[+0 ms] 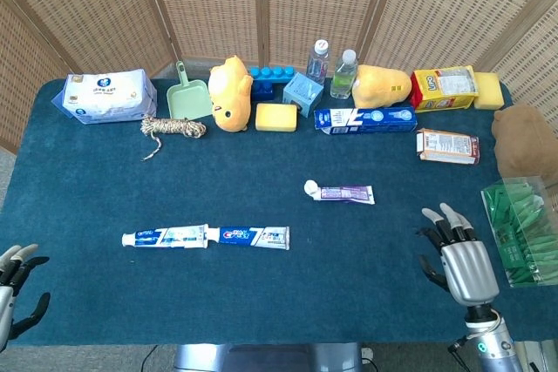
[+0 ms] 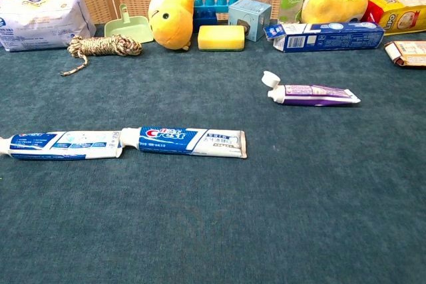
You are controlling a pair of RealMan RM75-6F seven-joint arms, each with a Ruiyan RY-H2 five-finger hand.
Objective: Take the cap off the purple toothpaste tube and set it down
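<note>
The purple toothpaste tube (image 1: 347, 193) (image 2: 318, 94) lies flat on the blue cloth, right of centre. Its white flip cap (image 1: 310, 186) (image 2: 269, 80) stands hinged open at the tube's left end. My right hand (image 1: 462, 260) hovers near the table's front right edge, fingers spread, holding nothing, well clear of the tube. My left hand (image 1: 12, 289) shows at the front left corner, fingers apart and empty. Neither hand appears in the chest view.
Two blue toothpaste tubes (image 1: 206, 236) lie end to end at front left. Along the back stand a tissue pack (image 1: 105, 96), green scoop (image 1: 187, 98), yellow plush (image 1: 231, 83), sponge (image 1: 276, 117), bottles (image 1: 343, 74) and a toothpaste box (image 1: 364, 118). A green packet box (image 1: 521, 230) sits at right.
</note>
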